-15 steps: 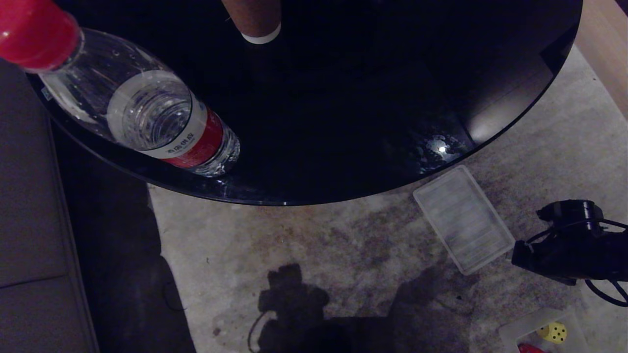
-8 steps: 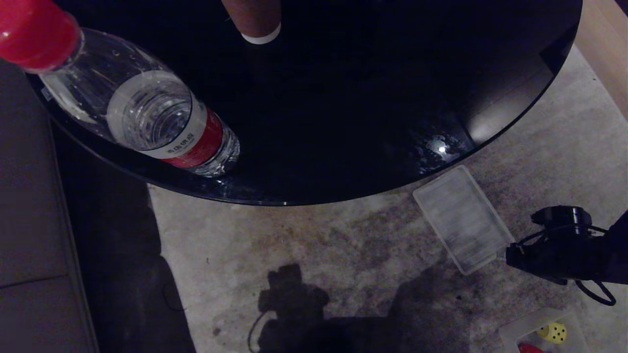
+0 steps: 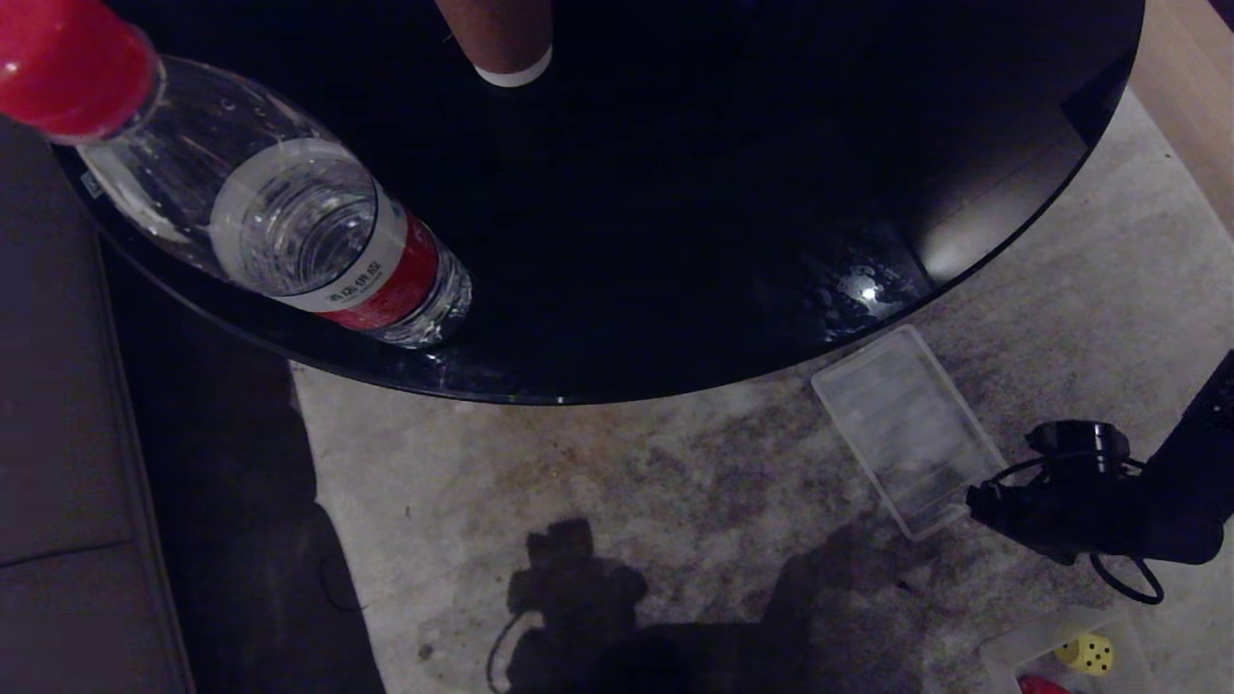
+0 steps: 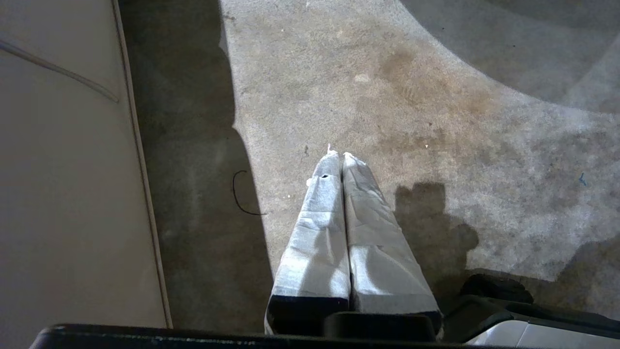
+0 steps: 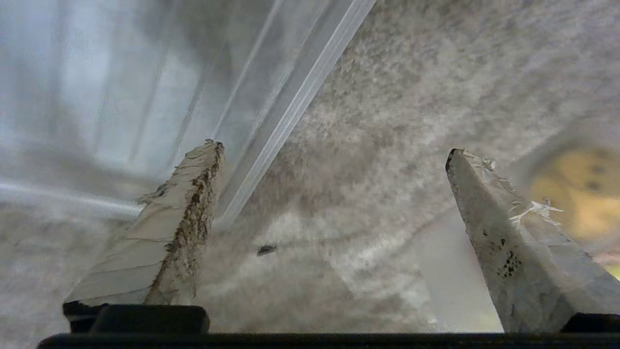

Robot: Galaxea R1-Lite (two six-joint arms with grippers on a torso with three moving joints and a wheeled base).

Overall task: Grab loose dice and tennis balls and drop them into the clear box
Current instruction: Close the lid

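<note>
Here, right gripper (image 5: 334, 150) fingers spread wide, empty, beside clear lid (image 3: 906, 429) edge; left gripper (image 4: 341, 155) pressed closed

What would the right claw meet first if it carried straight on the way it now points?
Probably bare carpet: the open right claw frames only floor. The clear lid's edge passes close beside one finger, so depth is uncertain.

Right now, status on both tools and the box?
Right tool open, empty, over carpet beside flat ribbed clear lid. Left tool shut, parked. Yellow dotted die in clear plastic box. Nothing blocking.
</note>
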